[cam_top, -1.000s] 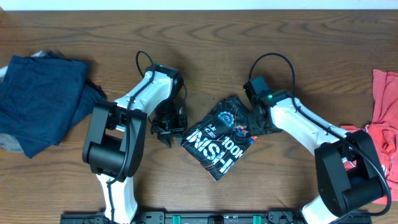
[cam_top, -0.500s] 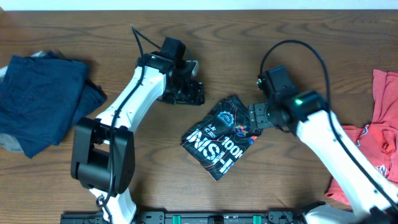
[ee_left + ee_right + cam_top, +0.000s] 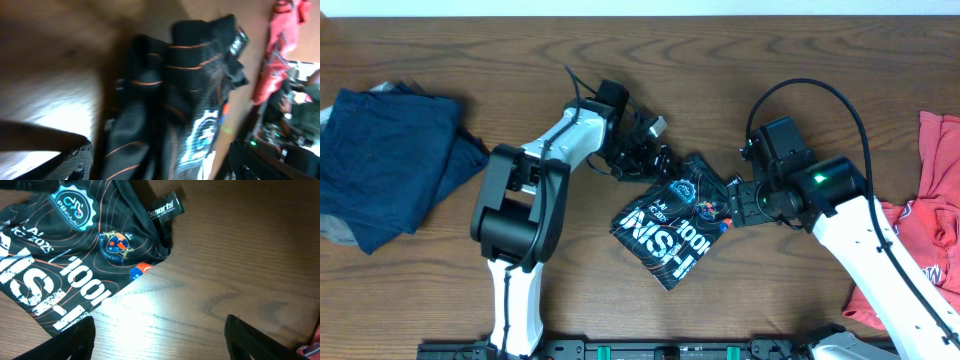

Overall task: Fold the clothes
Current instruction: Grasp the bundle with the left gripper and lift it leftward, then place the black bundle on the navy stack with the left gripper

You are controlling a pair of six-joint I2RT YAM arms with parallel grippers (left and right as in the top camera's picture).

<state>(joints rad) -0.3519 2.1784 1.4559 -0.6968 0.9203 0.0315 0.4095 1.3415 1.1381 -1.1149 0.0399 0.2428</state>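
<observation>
shirt: prob light, limp, slick.
hold: I'd pinch far edge nr tag.
my L gripper + R gripper: wide, empty.

Quick count: three garments total. One black sports shirt with orange wavy lines and white lettering, one crumpled navy blue garment, and one red T-shirt with white print. Two white-and-black robot arms, left arm and right arm. One brown wooden table.
</observation>
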